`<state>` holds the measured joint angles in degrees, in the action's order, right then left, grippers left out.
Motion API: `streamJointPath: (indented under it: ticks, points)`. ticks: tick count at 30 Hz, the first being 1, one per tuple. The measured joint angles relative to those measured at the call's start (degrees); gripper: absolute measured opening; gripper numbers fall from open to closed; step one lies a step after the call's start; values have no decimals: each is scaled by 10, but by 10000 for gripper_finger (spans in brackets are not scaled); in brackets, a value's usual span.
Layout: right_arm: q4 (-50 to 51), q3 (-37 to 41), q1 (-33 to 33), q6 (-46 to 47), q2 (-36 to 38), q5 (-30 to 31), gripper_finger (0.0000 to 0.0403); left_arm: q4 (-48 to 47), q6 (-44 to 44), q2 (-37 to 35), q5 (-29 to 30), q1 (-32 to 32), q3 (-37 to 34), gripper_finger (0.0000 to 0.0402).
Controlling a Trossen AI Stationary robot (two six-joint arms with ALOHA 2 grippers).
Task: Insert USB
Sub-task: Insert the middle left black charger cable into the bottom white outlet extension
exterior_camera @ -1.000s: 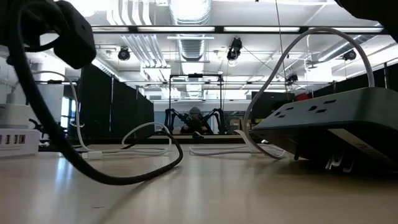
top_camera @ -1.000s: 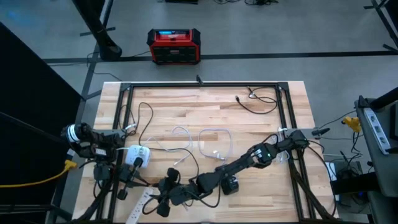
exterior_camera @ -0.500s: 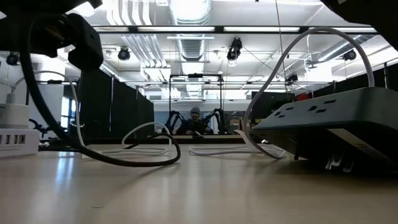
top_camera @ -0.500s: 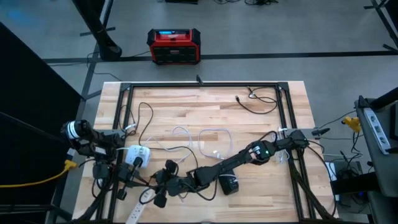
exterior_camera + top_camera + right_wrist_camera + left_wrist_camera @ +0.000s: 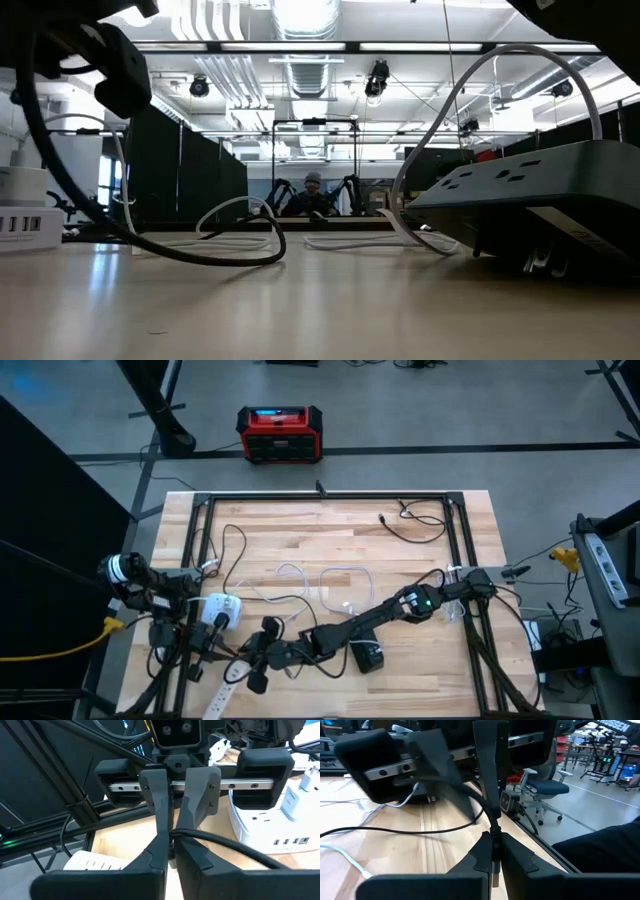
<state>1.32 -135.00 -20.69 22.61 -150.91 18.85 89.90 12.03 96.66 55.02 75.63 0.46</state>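
USB cable: thin black cable (image 5: 225, 841), pinched in both pincers low over the desk's (image 5: 330, 530) near left part.
Right pincer (image 5: 171, 851): fingers together on the cable; the left pincer faces it, just beyond.
Left pincer (image 5: 492, 854): clamped on the same cable, near its end.
Handling: light, limp, rather slick; the free length will sag and drag.
Hold: close behind the plug, where it is stiffest; the plug itself cannot be made out.
Port: white USB charger (image 5: 280, 827) just beside the left pincer.
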Motion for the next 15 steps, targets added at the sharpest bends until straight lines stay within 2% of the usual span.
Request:
streamJointPath:
  ticks: [2,8,15]
  points:
    - [-1,0,0,-1,0,0,9,0,0,0,0,0,0,10]
    - [0,0,-1,-2,0,2,3,0,0,0,0,0,0,10]
    - [0,0,-2,-21,10,12,1,-18,36,-1,-5,0,-1,49]
